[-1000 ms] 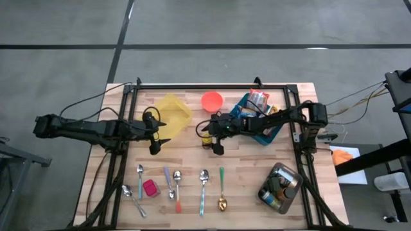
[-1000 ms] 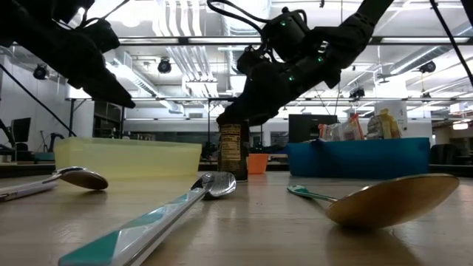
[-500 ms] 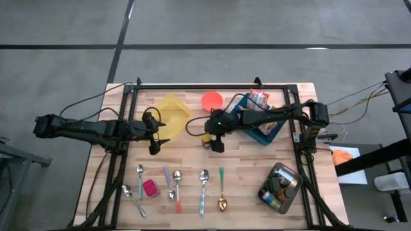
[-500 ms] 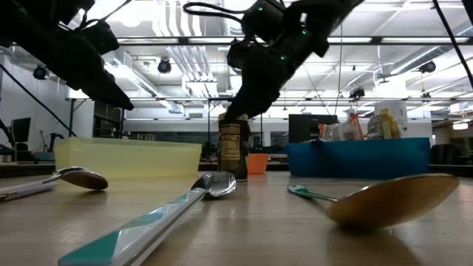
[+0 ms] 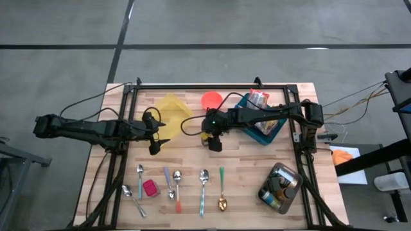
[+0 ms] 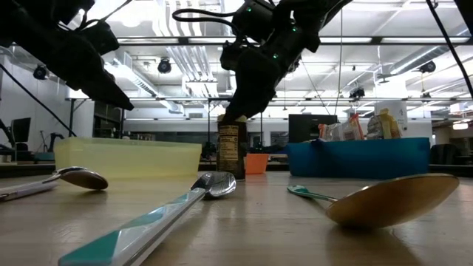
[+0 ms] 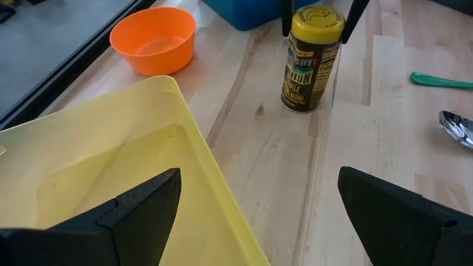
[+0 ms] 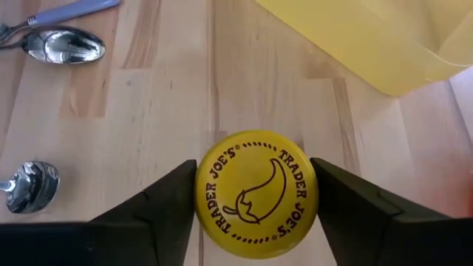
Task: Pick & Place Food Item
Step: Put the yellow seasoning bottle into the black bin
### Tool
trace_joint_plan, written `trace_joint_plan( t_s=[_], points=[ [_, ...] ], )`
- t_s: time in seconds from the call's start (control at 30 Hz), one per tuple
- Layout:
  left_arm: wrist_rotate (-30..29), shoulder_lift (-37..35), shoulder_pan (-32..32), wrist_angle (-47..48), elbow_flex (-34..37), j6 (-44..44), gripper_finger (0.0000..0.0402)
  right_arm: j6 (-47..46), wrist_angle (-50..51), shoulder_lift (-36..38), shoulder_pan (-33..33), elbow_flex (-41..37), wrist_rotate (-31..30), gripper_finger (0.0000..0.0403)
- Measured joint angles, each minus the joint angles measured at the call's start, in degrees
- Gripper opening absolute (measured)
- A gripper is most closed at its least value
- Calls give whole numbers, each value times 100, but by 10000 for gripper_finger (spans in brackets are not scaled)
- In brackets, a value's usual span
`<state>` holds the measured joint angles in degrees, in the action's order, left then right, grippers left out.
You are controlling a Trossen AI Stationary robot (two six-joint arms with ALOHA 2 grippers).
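A spice jar [image 5: 207, 140] with a yellow lid [image 8: 256, 193] and a dark label stands upright on its base at mid-table. My right gripper [image 5: 210, 136] reaches over it from the table's right, slanting down, its fingers on either side of the lid. My left gripper [image 5: 157, 136] hovers open above the table's left half, beside the yellow container [image 5: 172, 112], with nothing between its fingers. In the left wrist view the jar [image 7: 309, 63] shows beyond that gripper [image 7: 259, 199]. My right gripper has the jar's yellow lid between its two fingers [image 8: 174, 203], one on each side of the lid's rim [image 8: 201, 193]. The fingers come steeply from above, slanting in from the table's right. The jar stands upright with its base on the table [image 6: 232, 176].
An orange bowl [image 5: 212, 101] sits behind the jar, and a blue bin [image 5: 260, 122] with packets stands at the far right. Several spoons [image 5: 203, 179] and a pink piece [image 5: 149, 188] lie along the near side. A dark rectangular container of jars sits near right.
My right gripper has tipped steeper, its wrist rising and shifting a little toward the table's left, over the jar. Its fingers have drawn in from a wide spread to the sides of the lid. The jar has stayed upright in place.
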<state>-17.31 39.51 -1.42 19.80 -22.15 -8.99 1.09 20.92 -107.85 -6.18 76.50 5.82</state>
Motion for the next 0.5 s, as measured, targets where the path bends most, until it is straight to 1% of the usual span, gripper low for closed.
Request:
trace_joint_plan(
  t_s=[0.17, 0.37, 0.5],
  points=[
    [-1, 0, -1, 20, 0, -2, 369, -1, 112, 2, 5, -1, 17, 249],
    [1, 0, -1, 23, 0, -2, 369, -1, 117, 5, 3, -3, 17, 228],
    [1, 0, -1, 23, 0, -10, 369, -1, 117, 7, 5, -5, 17, 228]
  ],
)
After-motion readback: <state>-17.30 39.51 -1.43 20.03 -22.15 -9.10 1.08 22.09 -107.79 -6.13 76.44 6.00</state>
